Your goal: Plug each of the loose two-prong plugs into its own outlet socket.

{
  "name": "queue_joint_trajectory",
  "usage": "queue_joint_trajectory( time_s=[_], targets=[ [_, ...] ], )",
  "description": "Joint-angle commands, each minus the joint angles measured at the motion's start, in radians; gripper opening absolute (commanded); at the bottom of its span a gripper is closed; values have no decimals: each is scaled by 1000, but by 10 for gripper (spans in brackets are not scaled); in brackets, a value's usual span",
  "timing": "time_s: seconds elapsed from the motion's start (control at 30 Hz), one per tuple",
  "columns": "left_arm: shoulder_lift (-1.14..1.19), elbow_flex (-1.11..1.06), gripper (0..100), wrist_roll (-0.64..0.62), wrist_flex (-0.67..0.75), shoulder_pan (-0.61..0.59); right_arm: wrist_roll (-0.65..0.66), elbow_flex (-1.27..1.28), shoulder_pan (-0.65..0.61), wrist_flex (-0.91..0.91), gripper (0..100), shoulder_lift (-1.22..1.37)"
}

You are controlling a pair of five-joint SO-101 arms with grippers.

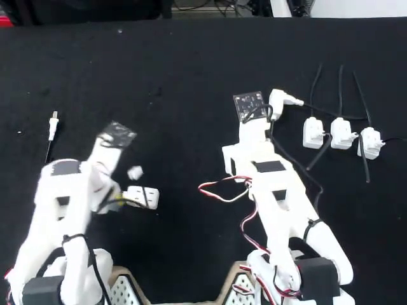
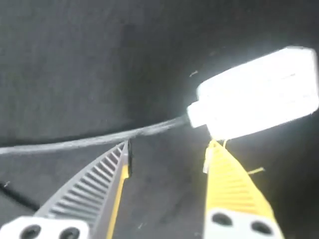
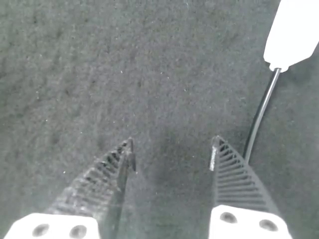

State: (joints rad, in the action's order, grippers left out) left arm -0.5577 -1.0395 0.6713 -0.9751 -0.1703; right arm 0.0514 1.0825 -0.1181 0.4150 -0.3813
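A white socket block (image 1: 144, 196) on a thin cord lies near the front left of the black table. My left gripper (image 2: 167, 152) is open just in front of the block (image 2: 259, 107), one yellow-taped finger (image 2: 227, 174) close below it and the cord (image 2: 99, 140) running past the other fingertip. A white plug (image 1: 278, 100) with a black cable lies at mid-table. My right gripper (image 3: 172, 147) is open over bare cloth, with that plug (image 3: 294, 32) ahead and off to one side. Another loose plug (image 1: 54, 125) lies at the far left.
Three white plug-and-socket blocks (image 1: 341, 133) lie in a row at the right, black cords running back from them. A small white piece (image 1: 135, 172) of my left gripper shows just behind the socket block. Red and white wires (image 1: 222, 189) loop beside the right arm.
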Motion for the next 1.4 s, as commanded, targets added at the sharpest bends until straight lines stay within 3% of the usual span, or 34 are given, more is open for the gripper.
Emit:
queue_joint_trajectory(
  time_s=[0.0,0.23,0.37,0.47,0.6,0.77,0.9,1.03,1.17,1.37],
  targets=[
    [-26,-10,250,-207,95,183,3,-10,21,-21,222,-36],
    [-35,5,247,-440,97,478,3,-10,21,-21,222,-36],
    [-35,68,246,-459,81,495,3,-10,21,-21,222,-36],
    [-35,151,246,-454,-11,470,3,-8,21,-21,222,-36],
    [-37,325,246,-448,-201,360,3,-8,21,-23,222,-36],
    [-23,519,246,-302,-292,35,3,-8,21,-23,222,-36],
    [-23,550,249,-199,-219,-206,3,-8,18,-23,222,-36],
    [-20,533,249,-164,-106,-352,3,-8,17,-23,222,-36],
    [48,536,250,-164,29,-409,3,-1,17,-23,222,-36],
    [288,642,249,-170,166,-395,3,5,17,-25,222,-36]
  ],
)
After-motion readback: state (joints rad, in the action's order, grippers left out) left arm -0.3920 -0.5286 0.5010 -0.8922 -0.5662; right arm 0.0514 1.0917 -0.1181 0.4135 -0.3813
